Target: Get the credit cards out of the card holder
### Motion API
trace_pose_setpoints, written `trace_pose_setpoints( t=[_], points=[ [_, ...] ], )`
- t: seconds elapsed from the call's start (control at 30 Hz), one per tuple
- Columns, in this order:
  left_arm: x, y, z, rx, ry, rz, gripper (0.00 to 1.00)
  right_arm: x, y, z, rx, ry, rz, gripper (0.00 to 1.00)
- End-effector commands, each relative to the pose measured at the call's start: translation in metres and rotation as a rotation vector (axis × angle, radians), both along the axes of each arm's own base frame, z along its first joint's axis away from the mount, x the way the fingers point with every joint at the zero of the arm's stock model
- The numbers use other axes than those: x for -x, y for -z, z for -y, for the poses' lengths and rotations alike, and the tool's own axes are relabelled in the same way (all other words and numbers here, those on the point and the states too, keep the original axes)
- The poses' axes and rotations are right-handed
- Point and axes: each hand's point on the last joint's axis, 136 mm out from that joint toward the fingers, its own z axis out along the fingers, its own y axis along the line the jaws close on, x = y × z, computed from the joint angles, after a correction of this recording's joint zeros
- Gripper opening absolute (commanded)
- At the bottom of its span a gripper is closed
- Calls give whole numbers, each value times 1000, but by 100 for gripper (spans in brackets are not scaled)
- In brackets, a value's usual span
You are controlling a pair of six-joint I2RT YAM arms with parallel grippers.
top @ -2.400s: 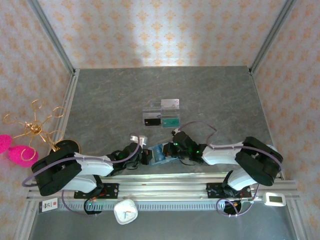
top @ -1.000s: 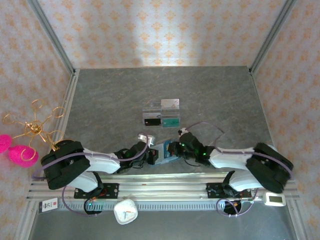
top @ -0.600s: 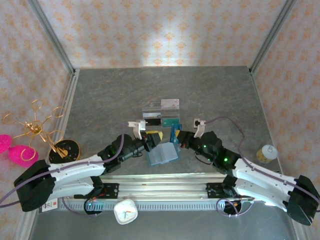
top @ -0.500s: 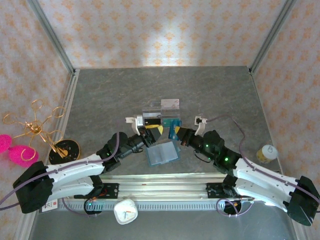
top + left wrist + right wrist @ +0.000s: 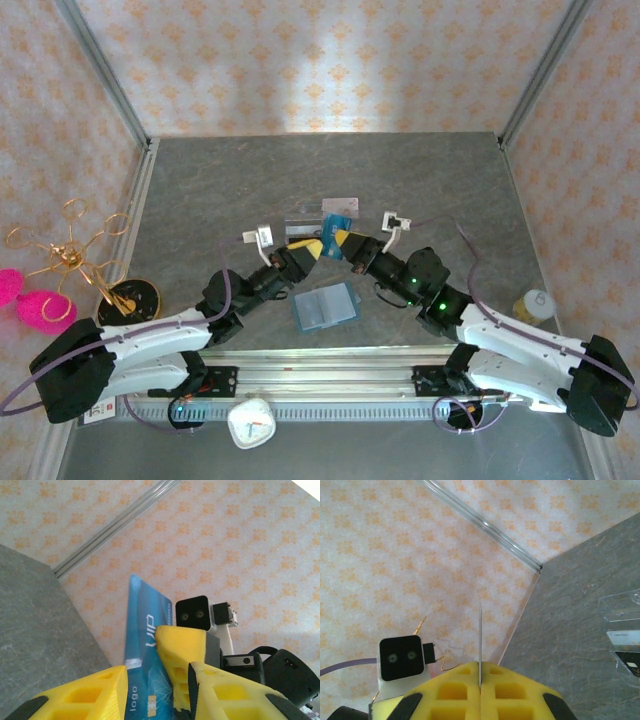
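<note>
**Blue credit card (image 5: 146,625) held up in the air**

We see the right gripper (image 5: 480,672) clamped tight on the card, which stands upright; the left gripper (image 5: 157,675) has its jaws apart on either side of it; the teal-blue card holder (image 5: 327,306) lies open on the grey table (image 5: 200,200), between the two arms.

The blue credit card (image 5: 142,630) runs off the bottom edge, one side hidden behind the right hand (image 5: 162,636).
</note>
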Motion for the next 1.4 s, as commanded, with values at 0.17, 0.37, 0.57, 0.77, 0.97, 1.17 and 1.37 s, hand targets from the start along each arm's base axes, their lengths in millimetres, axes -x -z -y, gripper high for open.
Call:
trace_pose_setpoints(
  t=[0.17,0.37,0.57,0.77,0.97,1.17,1.37],
  points=[
    [1,-16,-12,88,-20,29,35,8,-43,-7,-89,-9,92,0],
    [1,-16,-16,96,-33,24,34,8,-47,-13,-95,0,99,0],
    [-4,-11,-29,46,-118,9,36,11,-47,-13,-71,7,90,0],
    [1,-15,-27,66,-90,36,37,15,-46,-20,-84,-24,93,0],
    [6,-21,-24,105,-55,59,36,12,-53,-24,-120,-17,117,0],
    [10,-30,-30,154,-55,86,30,2,-40,-28,-142,36,69,0],
    [12,-35,-32,232,-35,90,16,-4,-26,-28,-152,139,24,0]
  ],
)
